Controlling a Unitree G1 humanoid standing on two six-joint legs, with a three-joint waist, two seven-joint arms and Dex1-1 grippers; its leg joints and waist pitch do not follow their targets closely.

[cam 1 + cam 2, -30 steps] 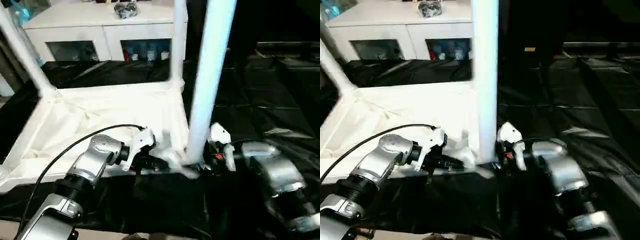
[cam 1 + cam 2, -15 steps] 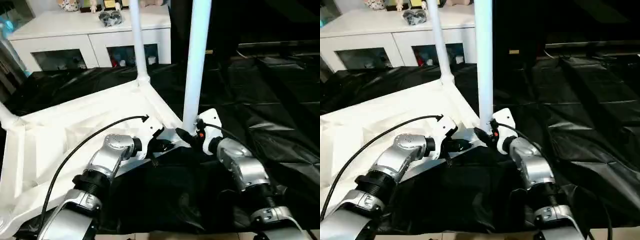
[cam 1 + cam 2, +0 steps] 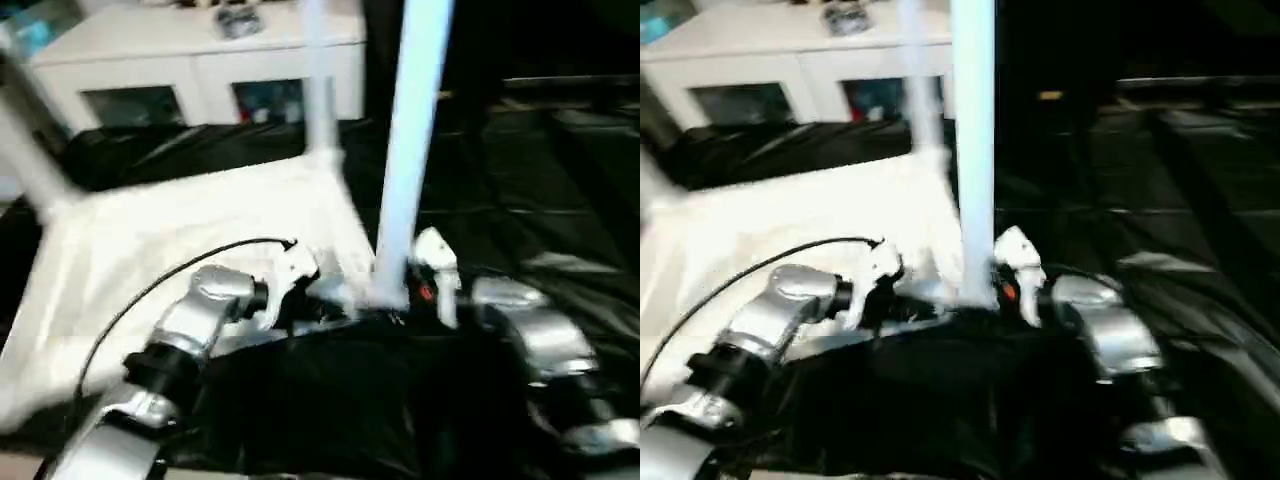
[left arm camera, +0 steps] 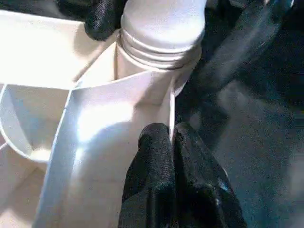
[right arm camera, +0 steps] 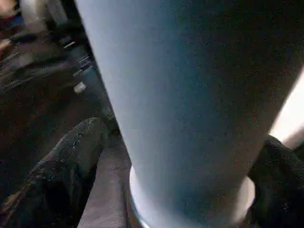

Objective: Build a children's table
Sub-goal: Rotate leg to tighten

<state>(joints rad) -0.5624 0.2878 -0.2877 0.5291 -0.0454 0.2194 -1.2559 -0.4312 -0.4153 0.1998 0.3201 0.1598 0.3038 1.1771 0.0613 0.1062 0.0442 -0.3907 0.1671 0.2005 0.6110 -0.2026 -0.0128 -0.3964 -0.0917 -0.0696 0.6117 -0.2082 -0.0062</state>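
- Left eye view: the tabletop (image 3: 190,235) lies underside up on a black sheet (image 3: 560,200), ahead of both arms. A leg (image 3: 410,150) stands upright in the corner nearest the robot, between the left end effector (image 3: 318,300) and the right end effector (image 3: 412,292). Two more legs rise from corners farther off, one beyond the left end effector (image 3: 322,90) and one well out to its left (image 3: 30,160). Behind them stands a white cabinet (image 3: 200,60).
- Right eye view: the same layout; the near leg (image 3: 973,150) meets the tabletop just beside the right end effector (image 3: 992,285), with the left end effector (image 3: 902,298) on its other side. Blur hides both finger sets here.
- Left wrist view: the left end effector (image 4: 172,156) has its two black fingers (image 4: 154,156) pressed together on the thin rim of the tabletop (image 4: 118,109), pinching it. Just past the fingertips the leg's threaded end (image 4: 161,28) sits in the corner socket (image 4: 142,71).
- Right wrist view: the right end effector (image 5: 187,156) straddles the leg (image 5: 190,95), one finger (image 5: 71,152) on either side. Each seems to stand slightly off the tube, so I read it as spread rather than gripping, though contact on the far side cannot be ruled out.
- Progress, as a judgement: three legs look fitted and the near one seems seated. A fourth corner lies out of frame, so I cannot tell whether its leg is in. After that, the table has yet to be turned upright.
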